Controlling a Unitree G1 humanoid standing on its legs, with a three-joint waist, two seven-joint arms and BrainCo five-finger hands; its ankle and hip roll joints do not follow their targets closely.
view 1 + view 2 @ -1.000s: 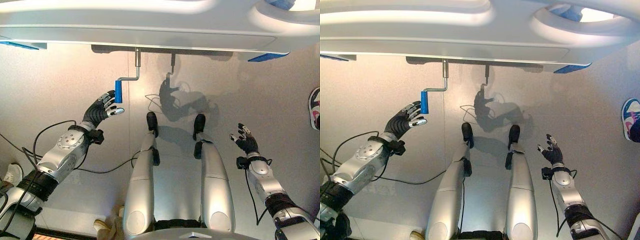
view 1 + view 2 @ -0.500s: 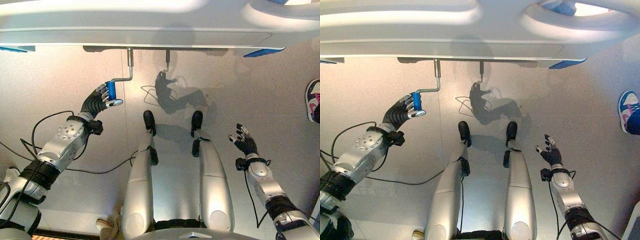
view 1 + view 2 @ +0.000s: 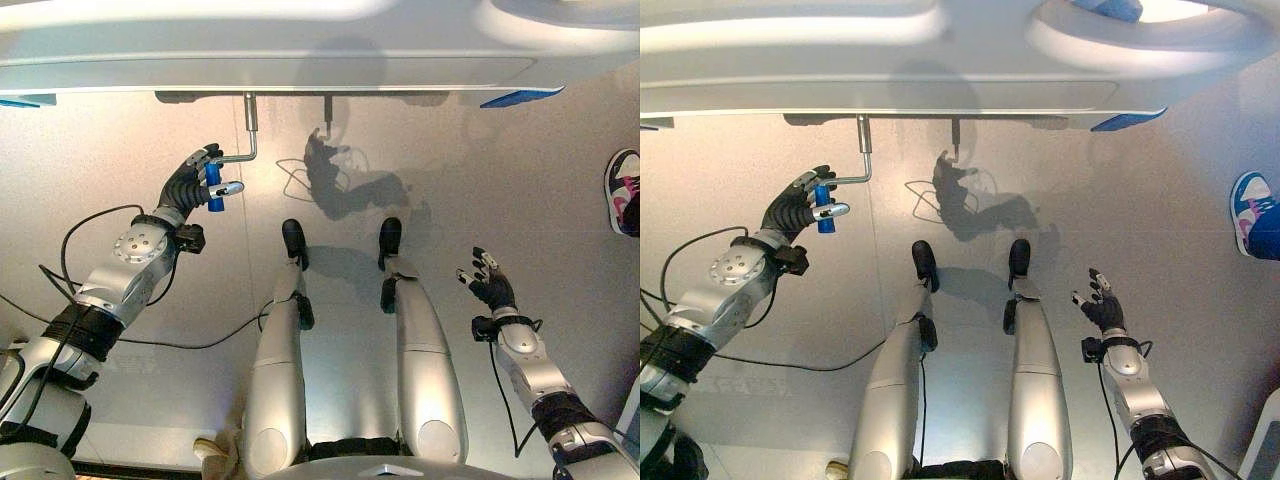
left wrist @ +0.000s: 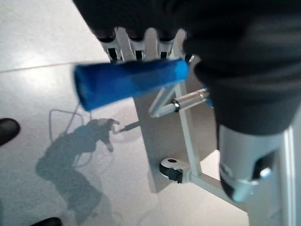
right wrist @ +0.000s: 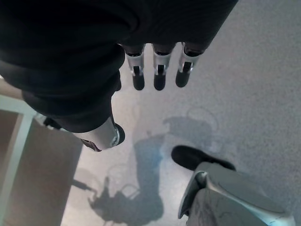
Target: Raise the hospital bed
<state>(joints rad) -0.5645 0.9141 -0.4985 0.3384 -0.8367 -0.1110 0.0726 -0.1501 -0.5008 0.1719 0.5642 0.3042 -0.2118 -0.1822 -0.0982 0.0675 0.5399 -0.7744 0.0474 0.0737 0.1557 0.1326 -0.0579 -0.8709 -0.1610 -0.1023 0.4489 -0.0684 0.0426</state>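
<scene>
Pale grey speckled flooring (image 3: 120,130) forms the background, with the white moulded end panel of the hospital bed (image 3: 300,45) spanning the far edge of the scene.

Left hand (image 3: 190,183): raised toward the bed end, fingers (image 4: 136,47) and thumb open around the blue cylindrical grip of the crank handle (image 3: 212,185). In the left wrist view the blue grip (image 4: 129,82) lies across the palm, the finger row behind it and the thumb standing open, clear of it. From the grip, a thin bent silver metal crank rod (image 3: 240,158) runs away from the hand, turns, and rises to a socket under the bed's end panel just beyond the fingertips. The crank's dark shadow lies on the floor farther out, on the side of the hand toward the robot's right. Past the hand in the wrist view, a grey bed castor (image 4: 171,169) sits at the foot of a pale frame leg.

Right hand (image 3: 488,283): held low over bare floor, well apart from the crank and the bed, fingers (image 5: 159,75) straight and loosely spread, gripping nothing.

Blue corner bumpers (image 3: 520,97) mark the underside of the bed panel, out beyond each hand. A person's white, pink and black sneaker (image 3: 623,190) rests on the floor well outside the right hand.
</scene>
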